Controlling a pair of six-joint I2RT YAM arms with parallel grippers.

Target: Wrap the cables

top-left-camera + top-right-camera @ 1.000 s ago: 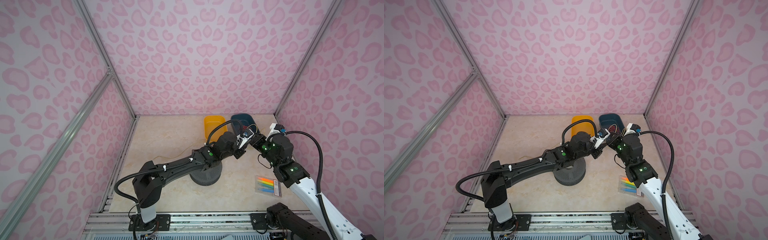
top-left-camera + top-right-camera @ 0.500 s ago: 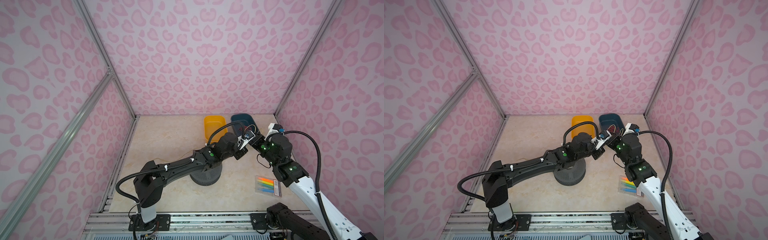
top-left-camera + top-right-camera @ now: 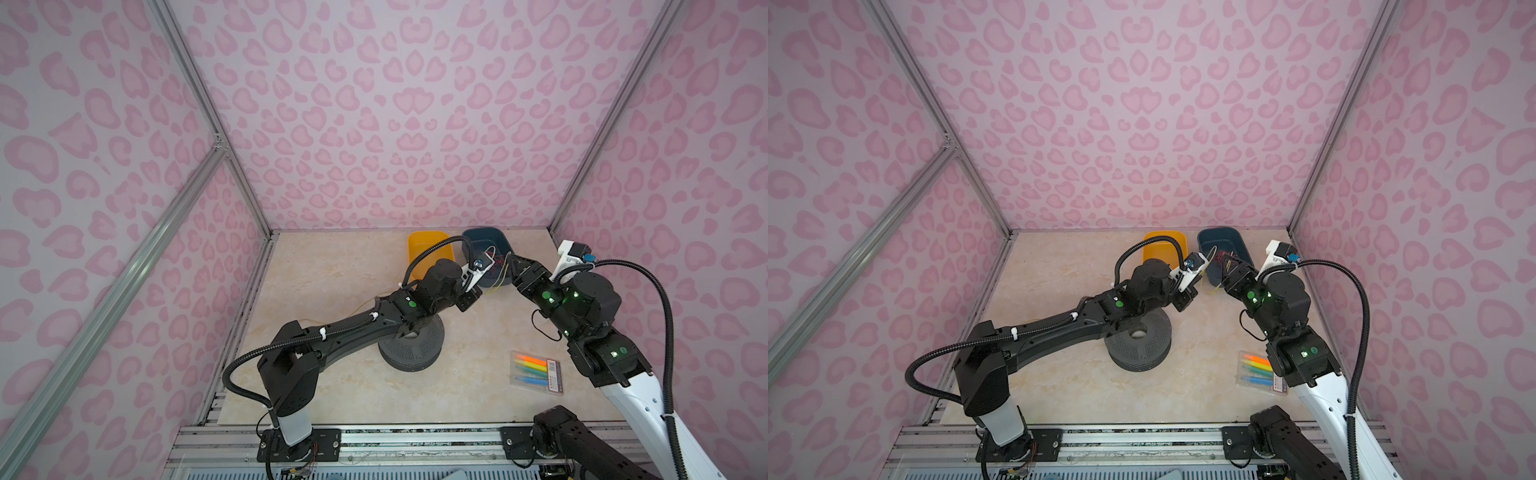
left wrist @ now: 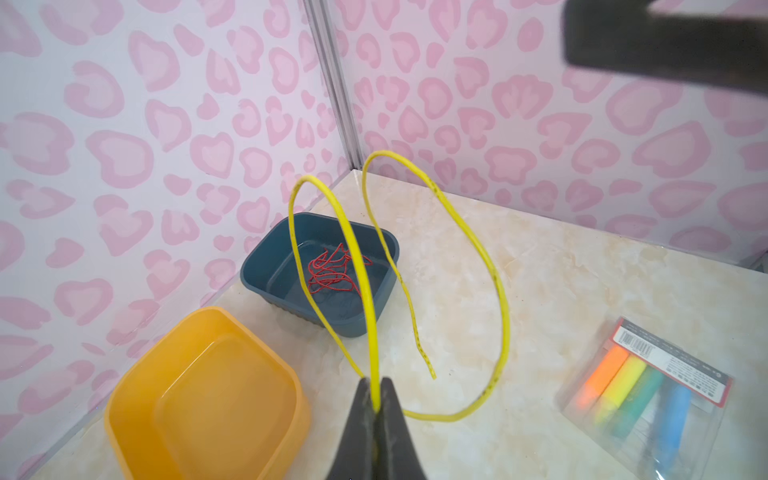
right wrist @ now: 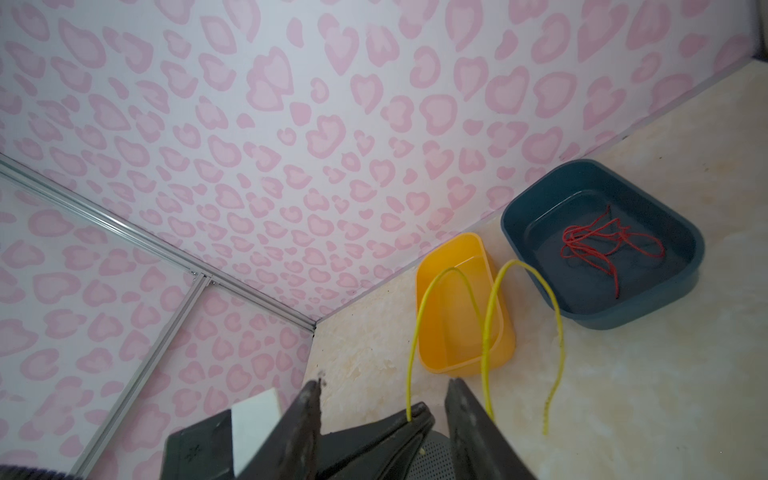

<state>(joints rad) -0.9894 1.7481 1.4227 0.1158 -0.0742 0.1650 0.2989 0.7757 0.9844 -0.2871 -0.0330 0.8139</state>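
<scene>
- One thin yellow wire point(image 4: 374, 353); one orange plastic tub point(image 4: 216, 395); one dark blue plastic tub point(image 4: 270, 274).
- Left hand point(image 4: 376, 382) clamped shut on the wire, which loops in air above the table point(image 4: 540, 270).
- Right hand point(image 5: 385, 384) half open, gripping nothing.

The wire tangle point(image 5: 598, 249) lies inside the right-hand tub point(image 3: 484, 240).

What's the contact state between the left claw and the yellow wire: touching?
Touching. The left wrist view shows the left claw shut on the yellow wire, with the wire pinched between its tips and no gap visible.
</scene>
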